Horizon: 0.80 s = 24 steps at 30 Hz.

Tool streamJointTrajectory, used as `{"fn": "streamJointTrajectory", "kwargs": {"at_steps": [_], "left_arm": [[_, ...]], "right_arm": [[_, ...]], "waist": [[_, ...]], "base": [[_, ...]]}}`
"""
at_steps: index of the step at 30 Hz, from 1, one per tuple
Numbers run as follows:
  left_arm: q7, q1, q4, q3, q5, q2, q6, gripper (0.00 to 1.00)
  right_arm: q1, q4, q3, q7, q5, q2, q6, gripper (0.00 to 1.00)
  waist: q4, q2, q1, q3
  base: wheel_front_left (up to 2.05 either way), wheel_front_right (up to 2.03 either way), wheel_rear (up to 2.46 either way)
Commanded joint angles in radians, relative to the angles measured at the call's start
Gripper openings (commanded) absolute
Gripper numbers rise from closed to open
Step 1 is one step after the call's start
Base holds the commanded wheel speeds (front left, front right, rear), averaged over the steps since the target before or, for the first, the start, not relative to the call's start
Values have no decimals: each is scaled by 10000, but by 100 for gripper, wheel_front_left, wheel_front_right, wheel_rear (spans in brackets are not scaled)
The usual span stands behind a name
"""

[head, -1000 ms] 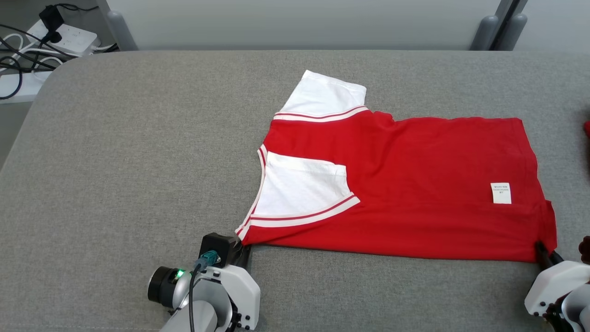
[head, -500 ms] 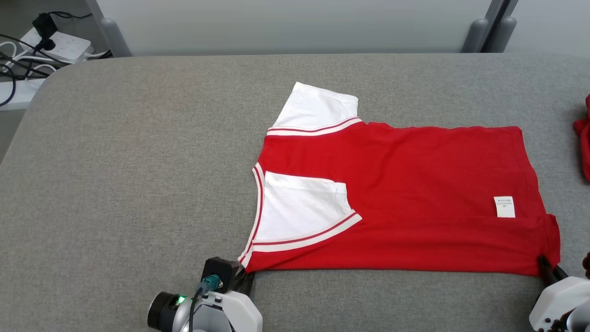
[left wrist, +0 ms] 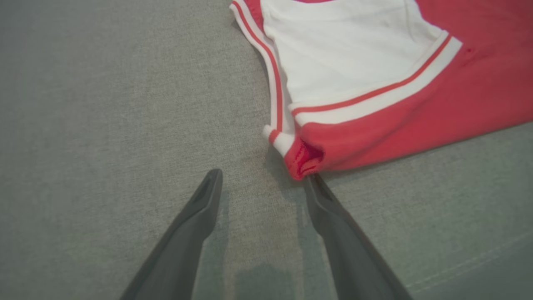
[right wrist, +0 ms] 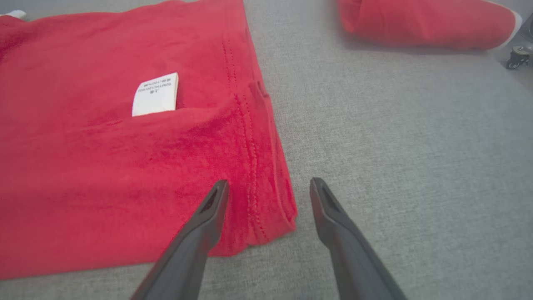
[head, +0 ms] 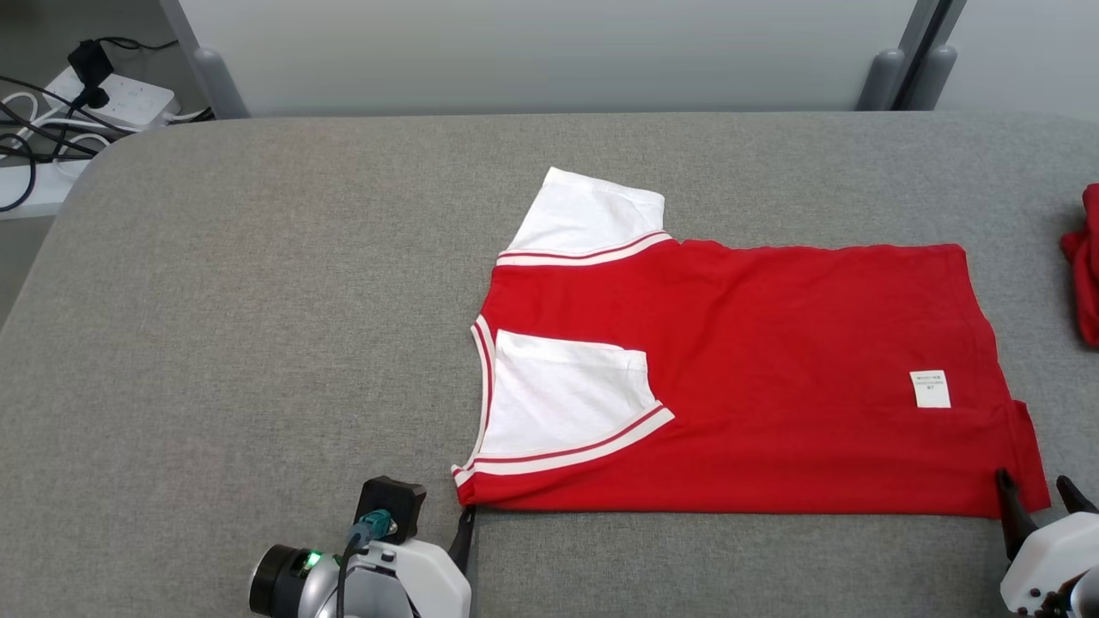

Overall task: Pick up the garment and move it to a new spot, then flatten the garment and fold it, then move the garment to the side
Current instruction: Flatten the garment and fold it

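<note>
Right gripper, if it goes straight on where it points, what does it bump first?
Probably the red fabric T-shirt: its hemmed corner lies right ahead, between the open fingers of the right gripper.

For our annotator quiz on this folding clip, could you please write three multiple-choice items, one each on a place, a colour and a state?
1. Where on the shirt is the label?
A. near its right end
B. on a sleeve
C. at the collar

2. What colour are the sleeves?
A. red
B. white
C. grey

3. How do the left pincer and right pincer stand?
A. both shut on the shirt
B. one open, one shut
C. both open

Key: 1 A, the label lies towards the shirt's right end in the head view. 2 B, both show white in the head view. 3 C, each wrist view shows its pincer spread, clamping nothing.
</note>
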Motion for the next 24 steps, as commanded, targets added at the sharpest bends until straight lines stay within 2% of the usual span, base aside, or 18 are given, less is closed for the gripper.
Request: {"fn": "streamJointTrajectory", "kwargs": {"at_steps": [1, 7, 11, 12, 16, 24], "left_arm": [[52, -68, -287, 355, 53, 186, 156, 100], [-245, 186, -762, 789, -37, 456, 651, 100], [-930, 470, -1419, 1438, -391, 537, 905, 100], [-1400, 526, -1706, 1698, -467, 511, 964, 100], [-2185, 639, -2105, 2051, -541, 490, 989, 100], [-2942, 270, -2355, 2172, -363, 357, 625, 100]], "right_arm": [[145, -254, 99, -121, -112, -303, -44, 100], [198, -1050, -278, -142, -599, -419, -44, 100], [657, -2411, -950, -145, -1293, -209, -44, 100], [885, -2934, -1151, -145, -1528, -95, -44, 100], [1365, -4023, -1569, -146, -1976, 146, -44, 100], [2231, -6374, -2377, -146, -2776, 730, -44, 100]], "waist": [[-26, 0, 0, -97], [-107, 0, 0, -437], [-126, 0, 0, -778], [-119, 0, 0, -885], [-131, 0, 0, -1021], [-375, 0, 0, -980]], "base": [[0, 0, 0], [0, 0, 0], [0, 0, 0], [0, 0, 0], [0, 0, 0], [0, 0, 0]]}}
